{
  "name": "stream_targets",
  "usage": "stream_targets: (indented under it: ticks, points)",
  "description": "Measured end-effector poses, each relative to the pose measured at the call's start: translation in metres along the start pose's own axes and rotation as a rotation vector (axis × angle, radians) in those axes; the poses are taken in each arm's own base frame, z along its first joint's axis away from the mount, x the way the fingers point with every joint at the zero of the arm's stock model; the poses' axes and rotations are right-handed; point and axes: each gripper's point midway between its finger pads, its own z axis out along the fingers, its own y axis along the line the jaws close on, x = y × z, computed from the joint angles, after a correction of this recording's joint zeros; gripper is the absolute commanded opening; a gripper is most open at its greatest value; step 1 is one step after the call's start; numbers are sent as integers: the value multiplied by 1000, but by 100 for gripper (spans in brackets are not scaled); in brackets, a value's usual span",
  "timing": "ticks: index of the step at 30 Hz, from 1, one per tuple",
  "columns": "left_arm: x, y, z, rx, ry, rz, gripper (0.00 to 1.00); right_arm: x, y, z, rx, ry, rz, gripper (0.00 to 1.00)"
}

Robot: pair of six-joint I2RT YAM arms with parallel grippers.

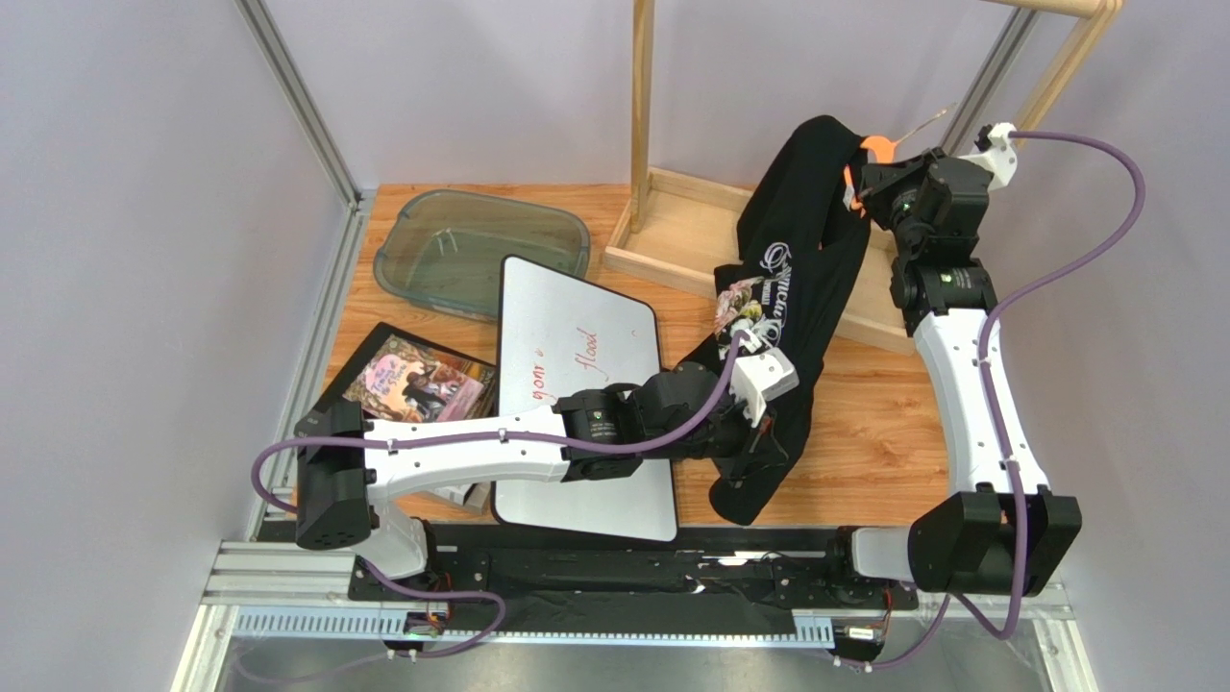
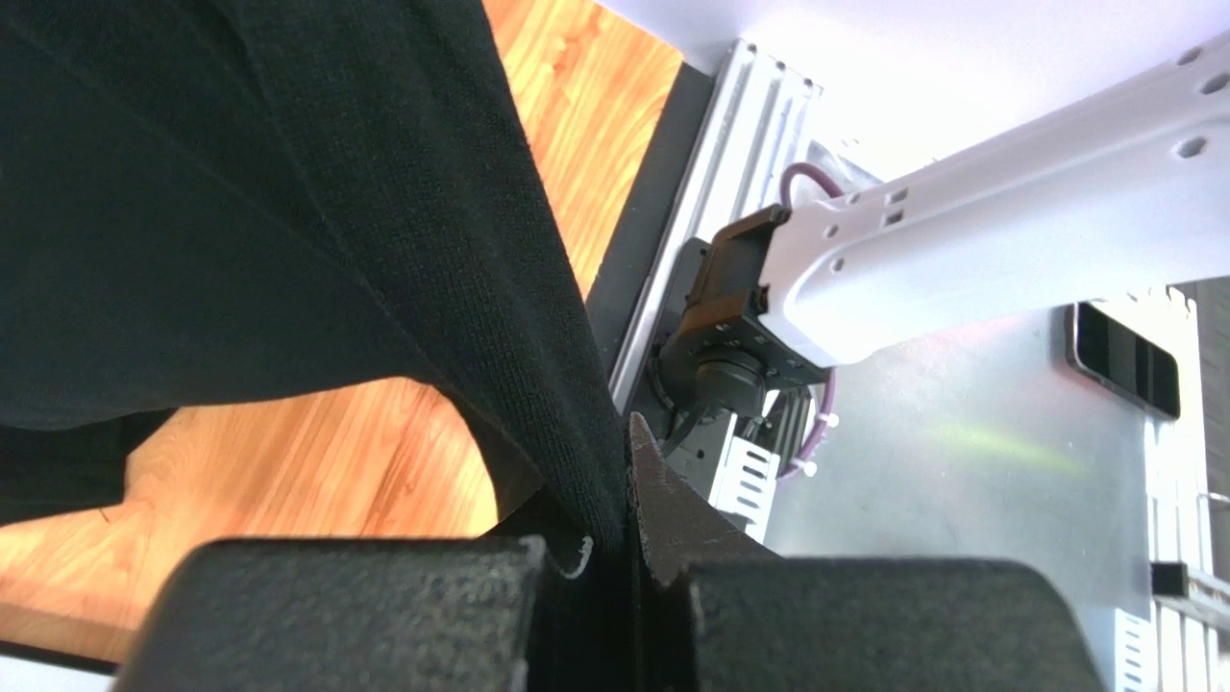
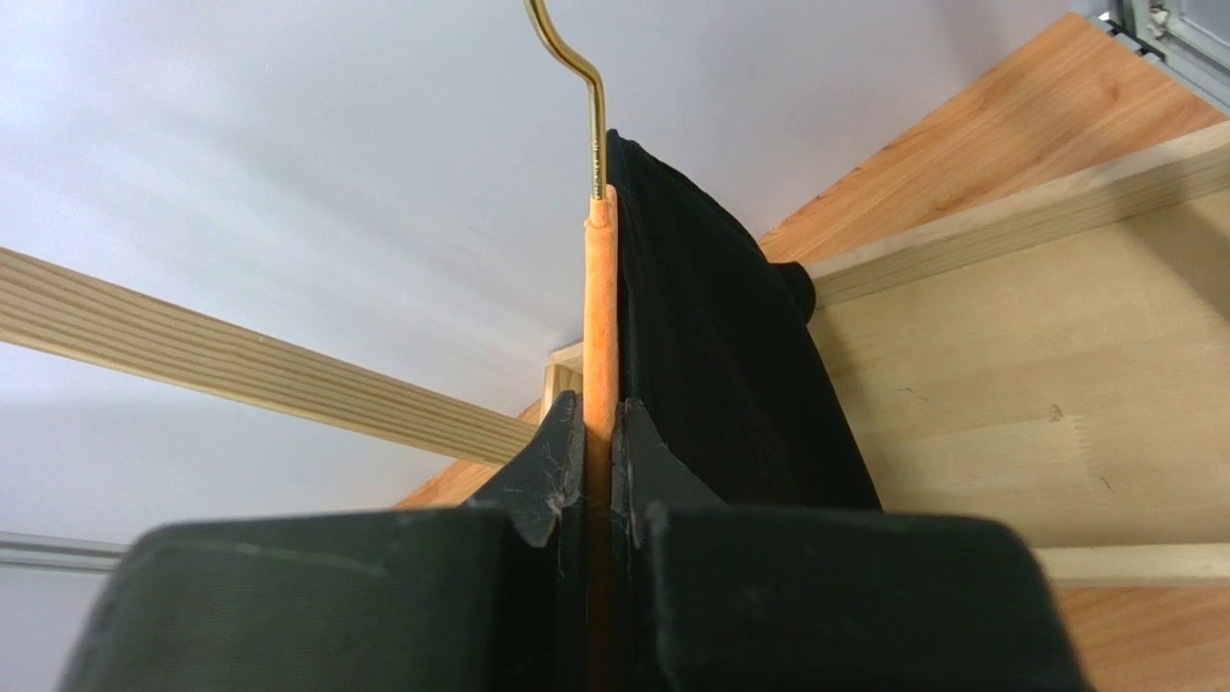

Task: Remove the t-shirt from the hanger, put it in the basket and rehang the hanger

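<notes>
The black t-shirt (image 1: 794,253) with white lettering and a pink rose print hangs stretched from the orange hanger (image 1: 872,147) at the upper right down toward the table's front. My right gripper (image 1: 881,185) is shut on the hanger's orange bar (image 3: 598,332), with the metal hook (image 3: 578,72) pointing away. My left gripper (image 1: 762,433) is shut on the t-shirt's lower part (image 2: 433,260), with black cloth pinched between the fingers (image 2: 679,505). Most of the hanger is hidden under the cloth.
A pale wooden rack frame (image 1: 679,216) stands at the back, behind the t-shirt. A whiteboard (image 1: 585,389) lies under my left arm, a book (image 1: 412,378) to its left, a glass dish (image 1: 477,248) at the back left.
</notes>
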Motion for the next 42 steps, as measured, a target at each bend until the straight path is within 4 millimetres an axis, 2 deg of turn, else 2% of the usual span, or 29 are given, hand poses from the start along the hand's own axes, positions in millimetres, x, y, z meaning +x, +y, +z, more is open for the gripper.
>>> stream_targets:
  ticks: [2,4,5,7,8,9,12,14,17,19,23,25,27,31,35,37,42]
  points:
    - [3,3,1,-11,-4,-9,1,2,1,3,-9,-2,9,0]
    - [7,6,2,-26,3,-17,21,8,1,4,-26,9,17,0]
    - [8,6,1,-27,6,-17,39,12,3,4,-38,26,17,0]
    - [16,0,-2,-6,42,-14,53,12,10,6,-76,34,18,0]
    - [22,-6,-4,12,66,-12,66,13,14,6,-103,41,16,0]
    - [27,-11,-8,28,88,-11,71,13,19,5,-131,50,12,0]
    - [26,-20,-25,78,124,-13,73,19,29,1,-201,93,-10,0]
    - [6,-15,-37,87,105,-30,73,24,35,-3,-239,123,-28,0]
    - [-52,4,-57,81,-7,-49,74,29,43,-12,-294,163,-59,0]
    - [-99,18,-73,74,-106,-48,75,31,48,-20,-325,182,-76,0]
    - [-168,29,-97,101,-243,-34,80,31,60,-39,-394,212,-100,0]
    - [-194,33,-100,129,-286,-21,80,31,65,-45,-417,218,-105,0]
    - [-211,38,-93,157,-299,-16,80,31,69,-51,-440,227,-109,0]
    - [-225,52,-58,204,-275,-16,79,34,71,-56,-461,248,-120,0]
    - [-216,70,-19,214,-221,-39,79,39,70,-58,-464,273,-122,0]
    - [-208,79,-6,206,-192,-55,79,40,69,-59,-467,282,-122,0]
    - [-202,90,9,191,-169,-71,79,42,71,-61,-479,292,-122,0]
